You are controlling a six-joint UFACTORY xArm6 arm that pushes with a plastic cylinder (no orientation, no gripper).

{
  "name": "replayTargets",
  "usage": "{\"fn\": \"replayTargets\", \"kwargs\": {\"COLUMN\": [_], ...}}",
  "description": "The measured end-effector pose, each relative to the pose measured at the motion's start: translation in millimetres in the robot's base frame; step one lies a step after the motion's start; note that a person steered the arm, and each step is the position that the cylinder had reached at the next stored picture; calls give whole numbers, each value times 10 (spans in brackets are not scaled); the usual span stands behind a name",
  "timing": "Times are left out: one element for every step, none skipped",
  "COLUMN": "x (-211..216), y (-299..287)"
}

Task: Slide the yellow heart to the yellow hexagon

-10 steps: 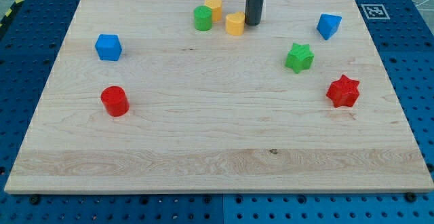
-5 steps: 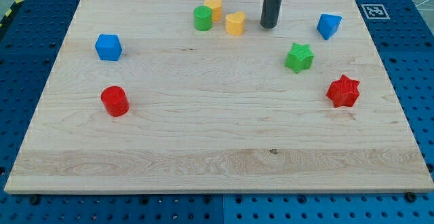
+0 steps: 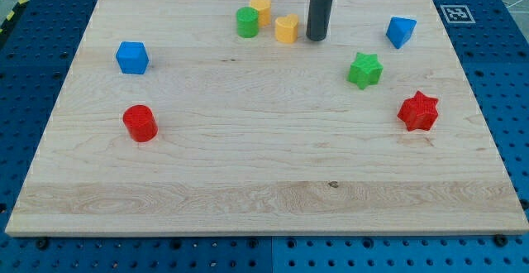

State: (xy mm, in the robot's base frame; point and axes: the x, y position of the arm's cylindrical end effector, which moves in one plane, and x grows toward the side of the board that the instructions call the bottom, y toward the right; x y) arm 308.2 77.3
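Observation:
The yellow heart [image 3: 286, 29] lies near the top of the wooden board [image 3: 264, 182]. The yellow hexagon [image 3: 261, 11] sits just up and to the left of it, a small gap apart, and touches a green cylinder [image 3: 246, 22] on its left. My tip [image 3: 316, 37] is on the board just to the right of the yellow heart, with a narrow gap between them. The dark rod rises out of the view's top.
A blue cube [image 3: 131, 57] and a red cylinder [image 3: 140, 122] are at the left. A blue block [image 3: 400, 31], a green star [image 3: 364, 69] and a red star [image 3: 418, 111] are at the right.
My tip moved right away from the yellow heart, then came back left and slightly down, close to the heart's right side. The blocks have not moved.

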Motion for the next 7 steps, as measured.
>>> {"fn": "replayTargets", "kwargs": {"x": [-6,-118,-248,-368,-424,-424,-302], "y": [-123,-260,-346,-397,-410,-410,-293]}}
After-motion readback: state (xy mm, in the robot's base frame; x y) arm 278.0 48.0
